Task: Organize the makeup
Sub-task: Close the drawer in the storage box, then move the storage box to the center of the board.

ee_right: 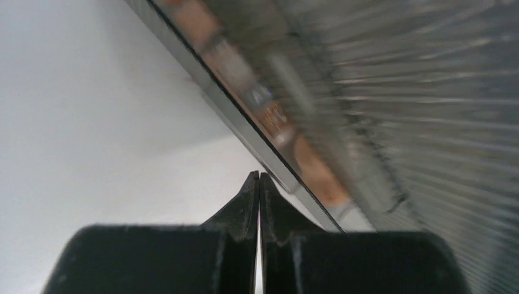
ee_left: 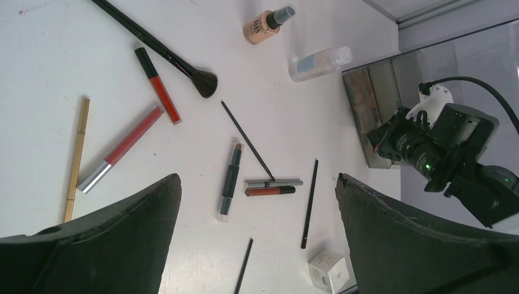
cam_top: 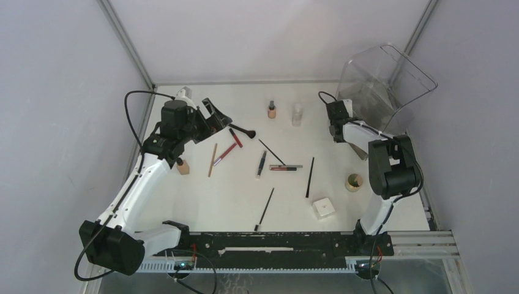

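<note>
Makeup lies scattered on the white table: a big black brush [cam_top: 243, 130] [ee_left: 159, 46], red lip sticks [cam_top: 235, 137] [ee_left: 158, 76], a gold pencil [cam_top: 212, 159], a tan BB bottle [cam_top: 272, 110] [ee_left: 263, 24], black pencils [cam_top: 309, 177] [ee_left: 309, 202] and a white box [cam_top: 323, 208] [ee_left: 327, 269]. My left gripper [cam_top: 217, 113] [ee_left: 257, 177] hangs open above the left items, holding nothing. My right gripper [cam_top: 335, 131] [ee_right: 258, 177] is shut and empty. Its tip is at the bin's low front wall.
The big clear plastic bin [cam_top: 385, 86] stands tilted at the back right corner. A clear bottle [cam_top: 297, 113] [ee_left: 318, 61] stands next to the BB bottle. A round tan jar [cam_top: 354, 182] sits by the right arm, a small tan bottle [cam_top: 182, 166] by the left arm.
</note>
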`<state>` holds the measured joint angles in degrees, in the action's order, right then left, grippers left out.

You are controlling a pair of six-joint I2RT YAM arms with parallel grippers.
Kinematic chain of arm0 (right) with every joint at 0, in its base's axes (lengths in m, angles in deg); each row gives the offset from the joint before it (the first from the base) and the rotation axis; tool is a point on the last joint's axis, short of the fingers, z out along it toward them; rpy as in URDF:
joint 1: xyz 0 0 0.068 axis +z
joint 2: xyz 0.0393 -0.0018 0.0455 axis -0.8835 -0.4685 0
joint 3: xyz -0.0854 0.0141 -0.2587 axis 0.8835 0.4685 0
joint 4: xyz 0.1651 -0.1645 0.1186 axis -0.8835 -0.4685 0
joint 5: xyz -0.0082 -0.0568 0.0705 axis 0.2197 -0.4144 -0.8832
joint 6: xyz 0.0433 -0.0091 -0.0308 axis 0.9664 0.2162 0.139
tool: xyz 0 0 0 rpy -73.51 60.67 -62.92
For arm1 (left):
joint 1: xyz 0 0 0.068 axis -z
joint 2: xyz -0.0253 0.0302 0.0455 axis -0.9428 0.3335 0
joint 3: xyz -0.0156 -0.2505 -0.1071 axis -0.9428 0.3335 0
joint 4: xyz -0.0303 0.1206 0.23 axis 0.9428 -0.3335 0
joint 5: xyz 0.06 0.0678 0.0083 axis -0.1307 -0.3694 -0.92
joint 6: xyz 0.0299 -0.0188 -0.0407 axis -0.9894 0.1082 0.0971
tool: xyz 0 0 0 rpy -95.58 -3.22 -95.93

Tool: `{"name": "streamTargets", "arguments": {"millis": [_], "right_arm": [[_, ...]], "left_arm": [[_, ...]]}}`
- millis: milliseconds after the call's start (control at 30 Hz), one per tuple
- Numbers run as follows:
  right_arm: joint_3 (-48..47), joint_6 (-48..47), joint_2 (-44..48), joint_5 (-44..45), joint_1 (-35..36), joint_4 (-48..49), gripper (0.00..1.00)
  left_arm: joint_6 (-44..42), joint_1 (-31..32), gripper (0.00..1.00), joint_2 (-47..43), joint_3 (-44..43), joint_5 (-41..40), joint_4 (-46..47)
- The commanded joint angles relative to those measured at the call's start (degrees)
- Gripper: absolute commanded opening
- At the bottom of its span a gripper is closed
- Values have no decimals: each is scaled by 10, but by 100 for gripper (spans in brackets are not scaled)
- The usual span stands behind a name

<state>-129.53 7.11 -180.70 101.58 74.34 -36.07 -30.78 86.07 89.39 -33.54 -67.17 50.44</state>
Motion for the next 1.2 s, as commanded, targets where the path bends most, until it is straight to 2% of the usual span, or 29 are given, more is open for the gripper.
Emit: {"name": "streamTargets", "arguments": {"millis": [0,133,367,467,533,667,733,800,967,1167], "right_arm": [[-13,-21,2,91,-24,38,4],[24,-47,52,95,38,92,7],[25,-38,129,49,88,81,11],[12,-38,186,20,89,57,18],[-39,-31,226,-2,84,5,26],[-158,-16,266,-86,23,-93,53],[-201,8,267,-138,-25,-125,59],[-233,13,259,-149,-56,-136,65],[-368,47,184,-73,-108,-237,67],[-334,114,239,-29,-159,-229,65]], "left_arm": [[-13,-5,100,-11,13,-8,13],[-12,-5,100,-4,11,-2,20],[-13,-5,100,-10,18,-6,20],[-13,-5,100,-10,18,-6,20],[-13,-5,100,-7,15,-2,21],[-13,-4,100,-1,14,17,39],[-10,0,100,1,15,22,48],[-8,4,100,2,16,23,54],[-12,7,100,-5,24,25,54],[-13,7,100,-13,33,23,54]]}}
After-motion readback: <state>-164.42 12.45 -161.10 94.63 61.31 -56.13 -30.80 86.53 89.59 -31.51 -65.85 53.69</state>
